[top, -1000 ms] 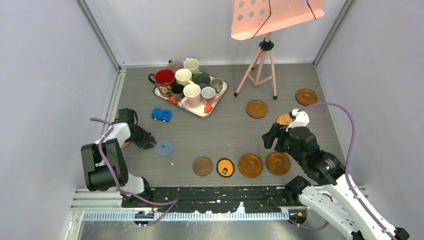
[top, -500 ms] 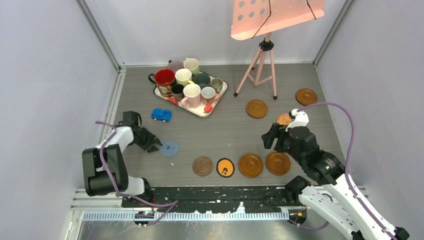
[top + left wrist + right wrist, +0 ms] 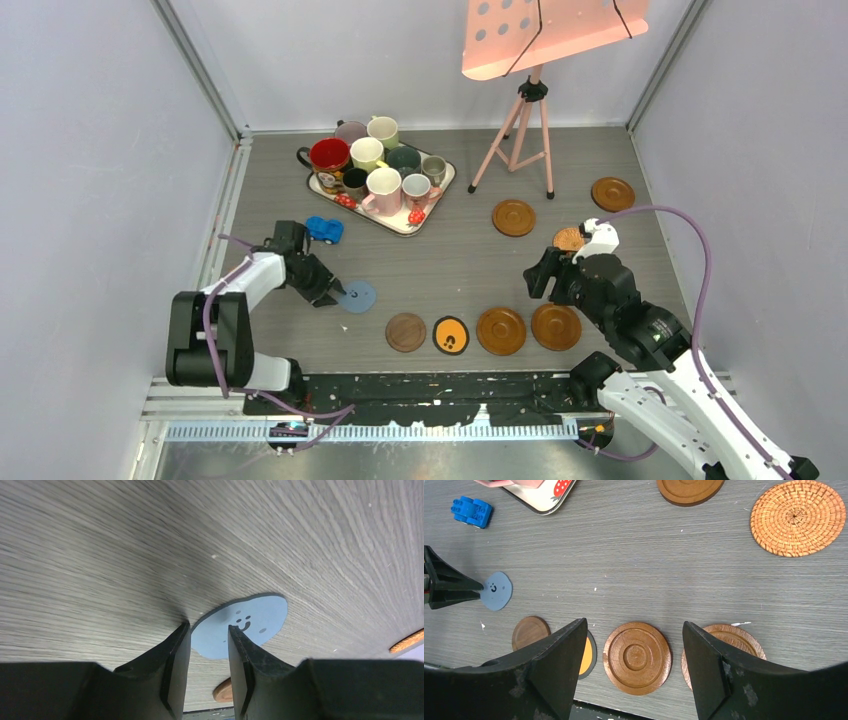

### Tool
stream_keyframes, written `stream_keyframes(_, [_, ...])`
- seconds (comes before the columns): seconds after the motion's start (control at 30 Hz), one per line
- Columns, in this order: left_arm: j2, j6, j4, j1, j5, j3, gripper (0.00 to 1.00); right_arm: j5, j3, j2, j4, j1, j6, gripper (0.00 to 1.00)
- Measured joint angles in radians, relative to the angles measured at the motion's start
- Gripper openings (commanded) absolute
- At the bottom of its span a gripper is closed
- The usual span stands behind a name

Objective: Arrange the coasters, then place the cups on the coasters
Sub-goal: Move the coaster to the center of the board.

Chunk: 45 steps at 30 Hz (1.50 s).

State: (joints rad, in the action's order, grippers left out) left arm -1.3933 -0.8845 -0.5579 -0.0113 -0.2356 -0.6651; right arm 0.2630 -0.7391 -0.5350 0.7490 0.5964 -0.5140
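While left fingers [image 3: 179, 642] slightly parted at blue coaster [image 3: 252, 615], toy car [image 3: 323, 229] nearby; right fingers [image 3: 561, 662] wide, empty.

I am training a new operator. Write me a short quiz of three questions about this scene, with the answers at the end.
1. True or false: one of the cups already stands on a coaster.
2. Which coaster lies at the fingertips of the left gripper? A) blue B) woven orange C) dark wood
3. How many discs make up the near row of coasters, just in front of the arm bases?

Key
1. False: every cup is on the tray.
2. A: the blue coaster, flat on the table.
3. Four.
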Motion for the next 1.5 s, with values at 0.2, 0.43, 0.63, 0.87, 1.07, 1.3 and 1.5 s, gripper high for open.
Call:
stream_keyframes(0.2, [-0.005, -0.060, 0.026, -0.107, 0.006, 0.000, 0.36, -0.003, 0.000, 0.012, 0.000, 0.000, 0.000, 0.77])
stream_keyframes(0.43, [-0.090, -0.106, 0.055, -0.201, 0.016, -0.074, 0.37, -0.003, 0.000, 0.021, 0.000, 0.000, 0.000, 0.77])
stream_keyframes(0.63, [-0.157, -0.115, 0.087, -0.266, 0.033, -0.141, 0.38, -0.002, 0.000, 0.031, 0.001, 0.000, 0.000, 0.77])
stream_keyframes(0.87, [-0.230, -0.130, 0.106, -0.335, 0.034, -0.212, 0.38, -0.002, 0.000, 0.031, 0.001, 0.000, 0.000, 0.77])
stream_keyframes(1.07, [-0.277, -0.130, 0.114, -0.401, 0.032, -0.262, 0.38, -0.002, 0.000, 0.031, 0.001, 0.000, 0.000, 0.77])
stream_keyframes(1.3, [-0.327, -0.130, 0.126, -0.472, 0.030, -0.317, 0.38, -0.002, 0.001, 0.031, 0.001, 0.000, 0.000, 0.77])
stream_keyframes(1.5, [-0.331, -0.130, 0.130, -0.534, 0.029, -0.322, 0.40, -0.003, 0.002, 0.027, 0.000, 0.000, -0.004, 0.77])
